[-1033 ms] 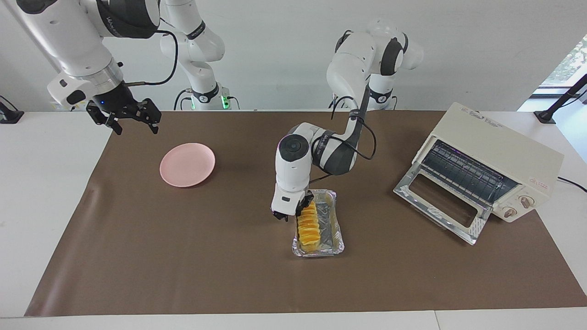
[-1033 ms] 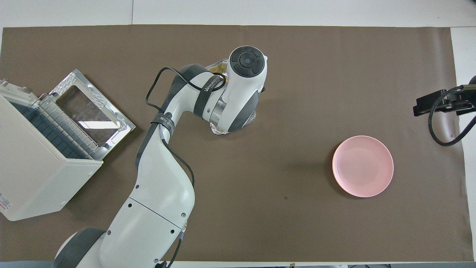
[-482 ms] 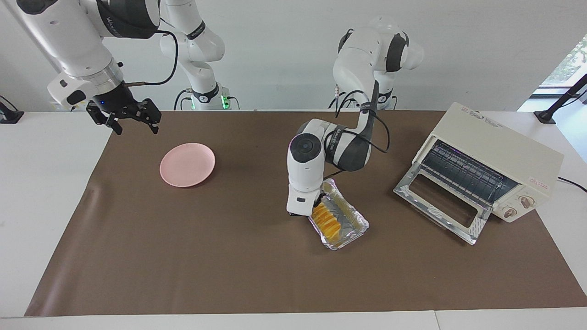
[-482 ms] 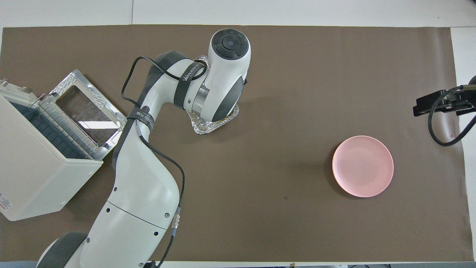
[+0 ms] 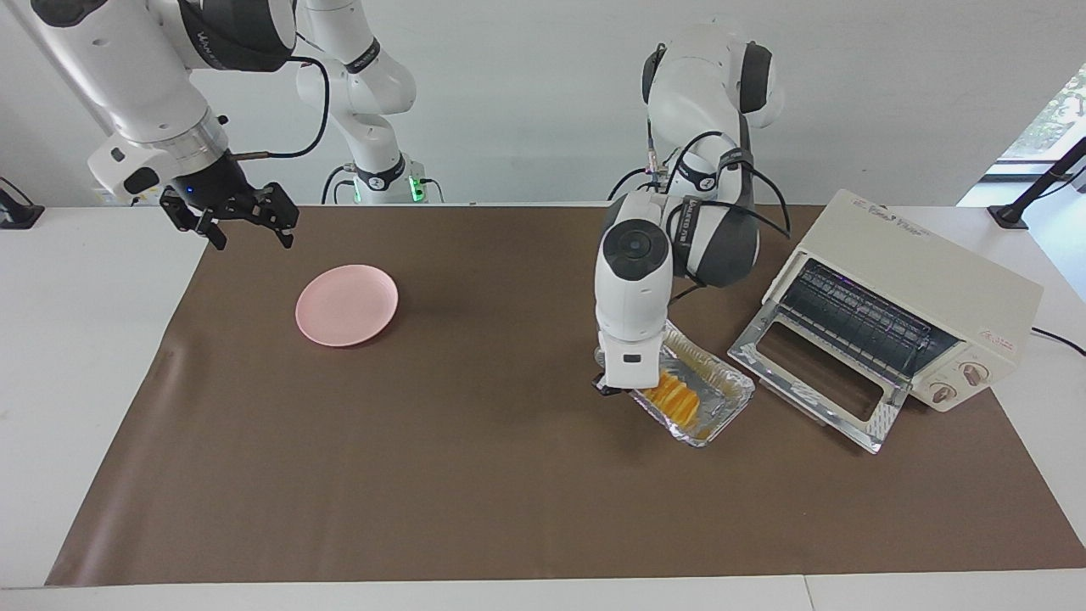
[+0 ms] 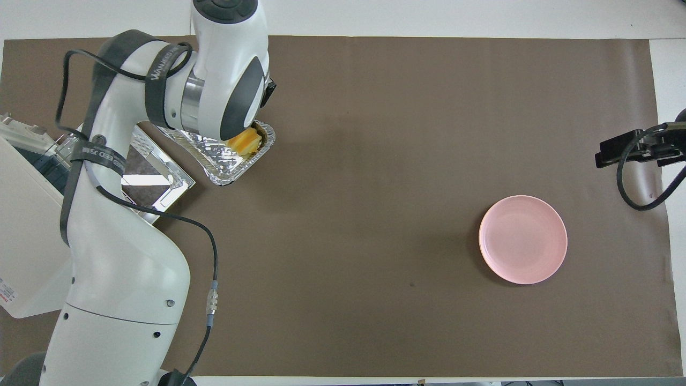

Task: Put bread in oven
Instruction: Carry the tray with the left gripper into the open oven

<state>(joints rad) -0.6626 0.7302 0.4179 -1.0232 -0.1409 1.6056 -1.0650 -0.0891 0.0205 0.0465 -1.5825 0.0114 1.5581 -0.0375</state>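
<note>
The right gripper point(image 5: 246, 227) waits in the air with its fingers spread, over the mat's edge at the right arm's end of the table, with the pink plate point(image 5: 346, 304) lying close by. The left gripper point(image 5: 622, 388) grasps the rim of the foil tray point(image 5: 721, 399), which carries the bread point(image 5: 674, 396) just in front of the oven point(image 5: 920, 299), whose door point(image 5: 819, 376) hangs open

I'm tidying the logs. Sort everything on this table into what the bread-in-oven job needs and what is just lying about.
Needed:
- bread, in the foil tray
- oven, door down
- left gripper, at the tray's edge beside the oven door

Lying about:
- pink plate
- right gripper, waiting over the mat's edge
</note>
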